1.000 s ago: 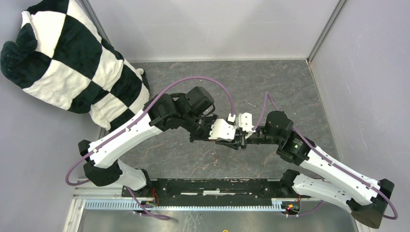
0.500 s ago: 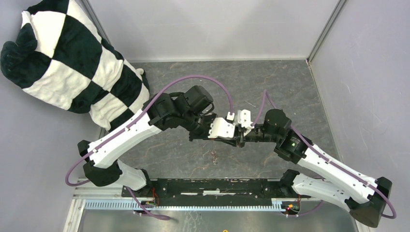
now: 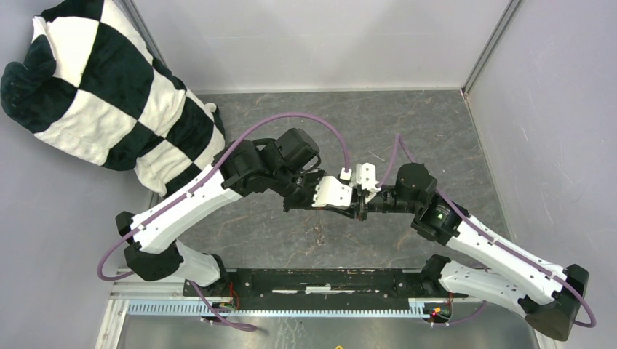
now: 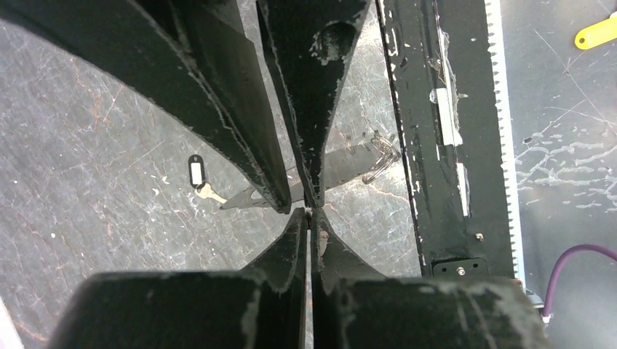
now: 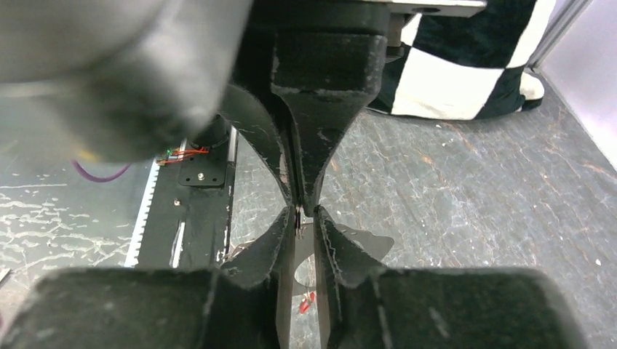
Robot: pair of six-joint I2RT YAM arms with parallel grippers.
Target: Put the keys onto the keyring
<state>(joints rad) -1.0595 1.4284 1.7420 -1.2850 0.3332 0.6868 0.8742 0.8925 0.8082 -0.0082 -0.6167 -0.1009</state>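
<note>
My left gripper (image 3: pixel 351 208) and right gripper (image 3: pixel 361 209) meet tip to tip above the middle of the table. In the left wrist view my left gripper (image 4: pixel 308 214) is shut on a tiny metal bit I cannot identify. My right gripper (image 5: pixel 303 217) shows a narrow gap between its fingers, and the left tips sit against one of them. The key with the black tag (image 4: pixel 195 173) lies on the table below. The key with the red tag (image 5: pixel 305 302) lies on the table under the right fingers. The keyring (image 4: pixel 375 154), a thin jagged wire loop, lies on the table beside the black rail.
A black-and-white checkered cushion (image 3: pixel 109 94) fills the back left corner. The black base rail (image 3: pixel 327 280) runs along the near edge, with a yellow tag (image 4: pixel 595 34) beyond it. Grey walls enclose the table on three sides.
Both grippers have barely moved, still tip to tip. The keys and keyring on the table have not moved.
</note>
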